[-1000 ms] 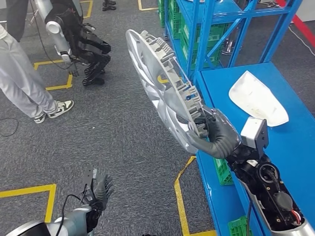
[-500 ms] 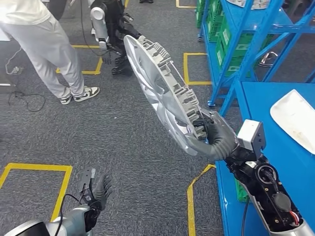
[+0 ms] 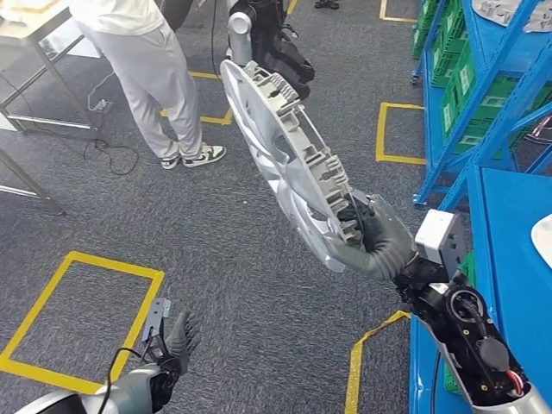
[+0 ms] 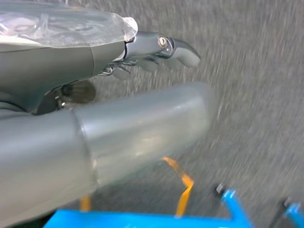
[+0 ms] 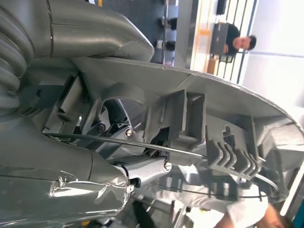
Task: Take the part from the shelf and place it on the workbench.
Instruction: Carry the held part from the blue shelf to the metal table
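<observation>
Our right hand [image 3: 380, 241] grips the wheel cover [image 3: 286, 155] by its rim, the disc sticking up and away from it. Looks light, stiff, brittle clips; hold the rim. Left hand [image 3: 171, 345] hangs open.

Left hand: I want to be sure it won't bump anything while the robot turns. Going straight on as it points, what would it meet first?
Probably nothing but the grey carpet floor: the left hand hangs open, pointing over bare carpet, though depth is unclear.
</observation>
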